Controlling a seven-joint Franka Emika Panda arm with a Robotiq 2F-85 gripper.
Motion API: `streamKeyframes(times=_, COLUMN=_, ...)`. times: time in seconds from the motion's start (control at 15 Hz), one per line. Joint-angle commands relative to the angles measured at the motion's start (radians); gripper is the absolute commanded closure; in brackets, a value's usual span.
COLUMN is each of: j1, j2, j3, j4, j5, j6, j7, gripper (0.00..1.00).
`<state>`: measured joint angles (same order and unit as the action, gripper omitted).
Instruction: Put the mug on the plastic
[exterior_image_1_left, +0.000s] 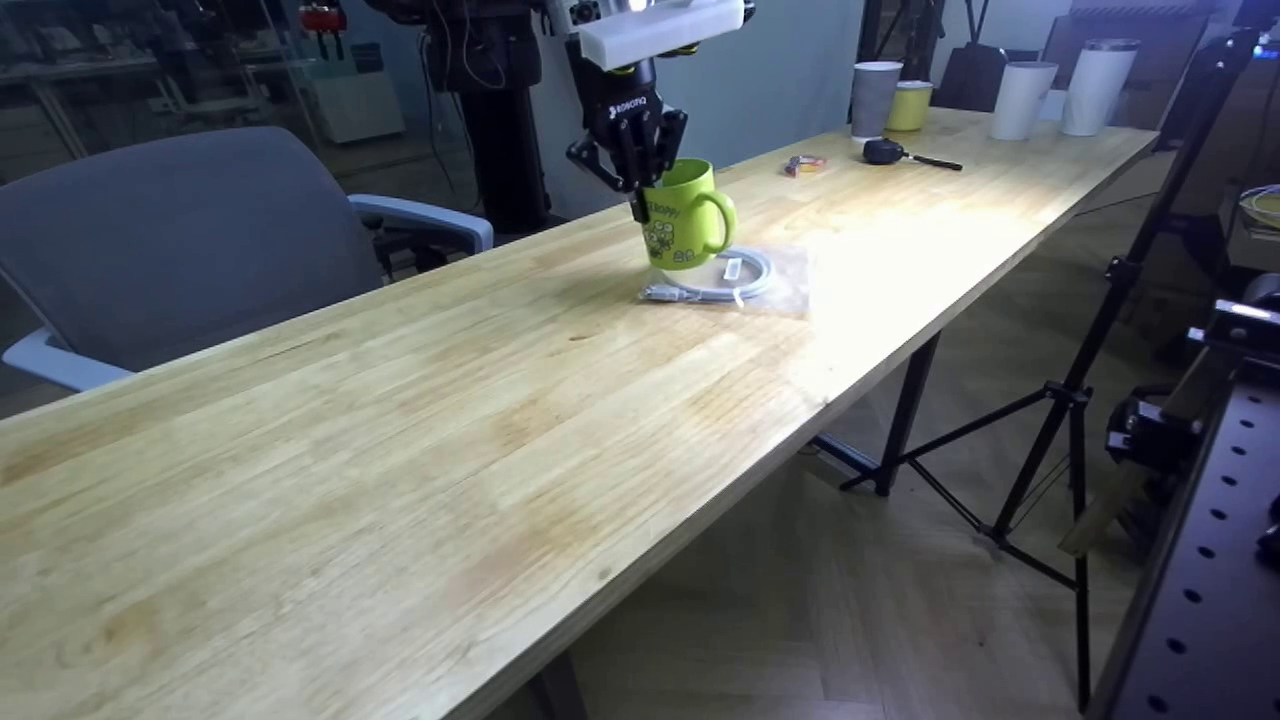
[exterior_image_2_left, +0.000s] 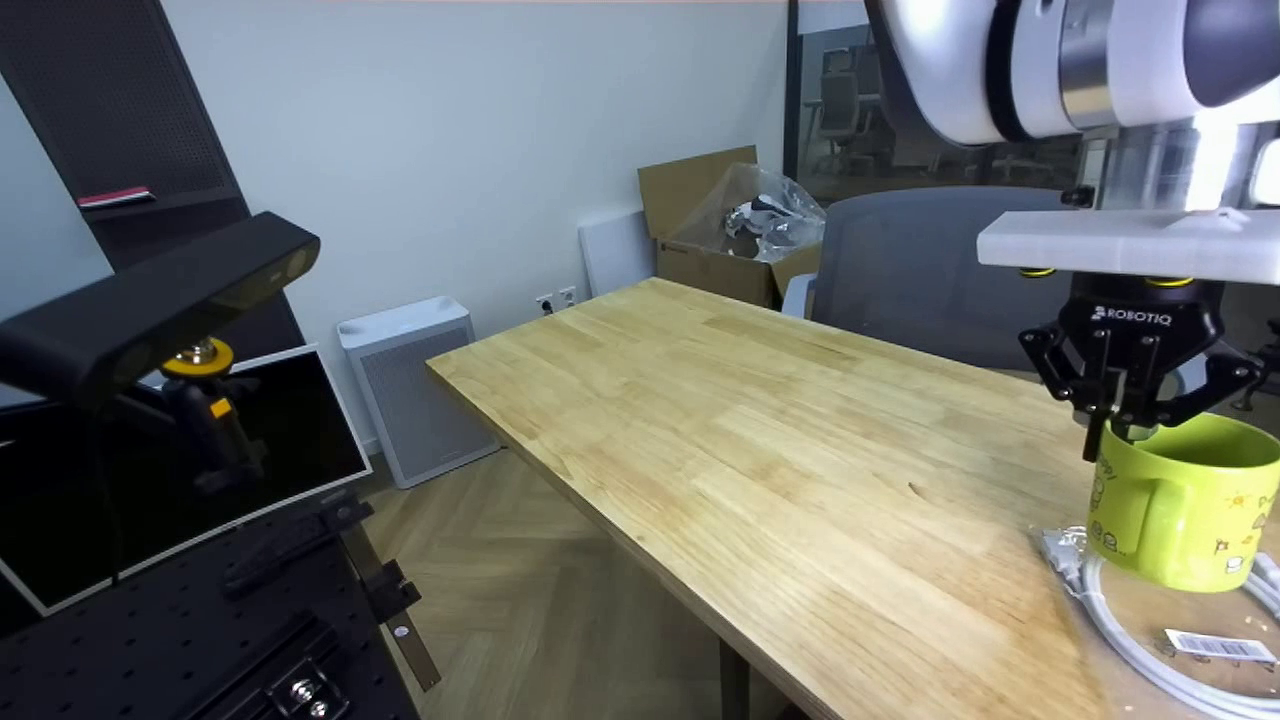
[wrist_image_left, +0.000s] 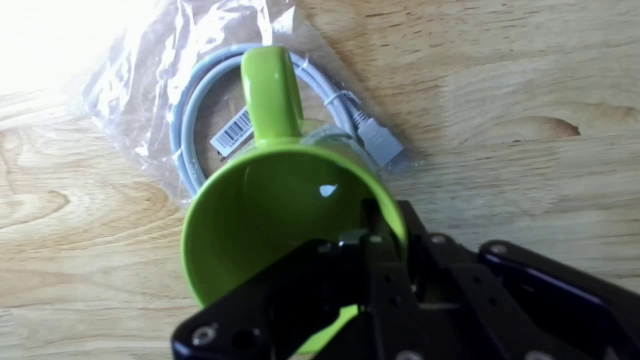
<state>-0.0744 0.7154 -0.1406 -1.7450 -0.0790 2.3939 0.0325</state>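
Observation:
The lime-green mug is upright with cartoon marks on its side; it also shows in an exterior view and in the wrist view. My gripper is shut on the mug's rim, one finger inside and one outside, as the wrist view shows. The clear plastic packet with a pale coiled cable lies flat on the table. It also shows in an exterior view and in the wrist view. The mug is over one side of the packet and hides part of it. I cannot tell whether its base touches.
The wooden table has a black object with a strap and a small coloured packet farther along. A grey cup, a yellow-green cup and white cups stand at the far end. A chair stands alongside.

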Motion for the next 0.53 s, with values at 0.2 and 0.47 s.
streamKeyframes(times=0.2, j1=0.0, j2=-0.102, j3=0.011, j4=-0.135, j5=0.021, j6=0.052, j7=0.038, gripper=0.98)
streamKeyframes(times=0.47, j1=-0.02, j2=-0.131, j3=0.03, j4=-0.183, j5=0.077, j6=0.067, j7=0.021, gripper=0.98)
